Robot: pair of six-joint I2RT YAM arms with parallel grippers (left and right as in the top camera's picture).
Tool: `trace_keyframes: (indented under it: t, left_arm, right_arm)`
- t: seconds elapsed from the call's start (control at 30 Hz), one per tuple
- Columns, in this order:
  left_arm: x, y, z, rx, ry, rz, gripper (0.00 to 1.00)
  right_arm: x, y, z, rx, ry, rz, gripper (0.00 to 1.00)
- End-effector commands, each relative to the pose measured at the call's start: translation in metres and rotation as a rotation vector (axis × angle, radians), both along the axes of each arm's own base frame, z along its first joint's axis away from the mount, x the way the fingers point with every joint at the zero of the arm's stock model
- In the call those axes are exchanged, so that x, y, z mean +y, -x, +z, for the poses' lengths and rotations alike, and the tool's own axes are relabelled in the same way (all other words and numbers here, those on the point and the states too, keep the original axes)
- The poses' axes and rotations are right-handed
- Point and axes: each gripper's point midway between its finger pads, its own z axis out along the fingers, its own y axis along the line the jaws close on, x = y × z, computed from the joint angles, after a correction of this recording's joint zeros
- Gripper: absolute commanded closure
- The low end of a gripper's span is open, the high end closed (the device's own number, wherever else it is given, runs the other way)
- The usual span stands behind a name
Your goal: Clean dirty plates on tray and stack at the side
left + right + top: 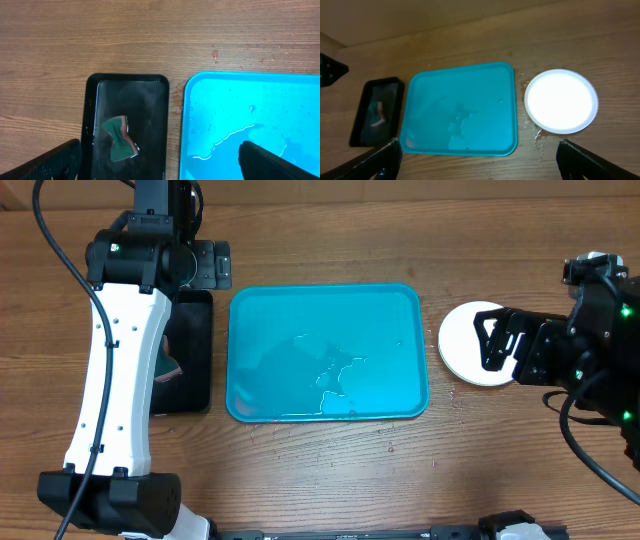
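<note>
The teal tray [328, 352] lies mid-table with only a film of water on it [461, 109]. A white plate [462, 340] rests on the wood just right of the tray, and it looks clean in the right wrist view [561, 101]. My right gripper [490, 342] hovers over the plate's right part, open and holding nothing [478, 147]. My left gripper [160, 150] is open and empty, high above the gap between the black tray and the teal tray [250, 125].
A narrow black tray [195, 350] left of the teal one holds a green sponge [119, 139]. My left arm [120, 370] stretches over its left side. Water drops dot the wood around the teal tray's corners [215, 53].
</note>
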Motion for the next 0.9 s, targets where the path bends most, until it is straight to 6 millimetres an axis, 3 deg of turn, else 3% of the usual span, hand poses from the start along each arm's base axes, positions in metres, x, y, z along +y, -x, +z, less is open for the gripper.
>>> trace_keyframes:
  t: [0.0,0.13,0.27,0.37,0.4,0.57,0.7,0.87]
  left_arm:
    - [-0.002,-0.001,-0.005,0.012,0.005,-0.009,0.0]
    - [-0.002,-0.001,-0.005,0.012,0.005,-0.009,0.0]
    - [-0.002,-0.001,-0.005,0.012,0.005,-0.009,0.0]
    - [-0.002,-0.001,-0.005,0.012,0.005,-0.009,0.0]
    - [-0.002,-0.001,-0.005,0.012,0.005,-0.009,0.0]
    - [-0.002,-0.001,-0.005,0.012,0.005,-0.008,0.0]
    - [-0.002,-0.001,-0.005,0.013,0.005,-0.008,0.0]
    - [-0.002,-0.001,-0.005,0.012,0.005,-0.008,0.0]
  right_arm:
    - [-0.008,-0.005,0.007,-0.084,0.098,0.031,0.0]
    - [-0.006,-0.018,0.004,-0.225,0.116,0.054,0.0]
    - [-0.006,-0.026,-0.022,-0.368,0.099,0.042,0.0]
    - [-0.007,-0.026,-0.052,-0.47,0.083,0.029,0.0]
    - [-0.008,-0.023,-0.076,-0.53,0.074,0.024,0.0]
    - [-0.008,-0.012,-0.134,-0.653,0.051,0.019,0.0]
    - [-0.01,-0.005,-0.173,-0.734,0.037,0.012,0.0]
    - [-0.012,0.0,-0.203,-0.765,0.037,0.006,0.0]
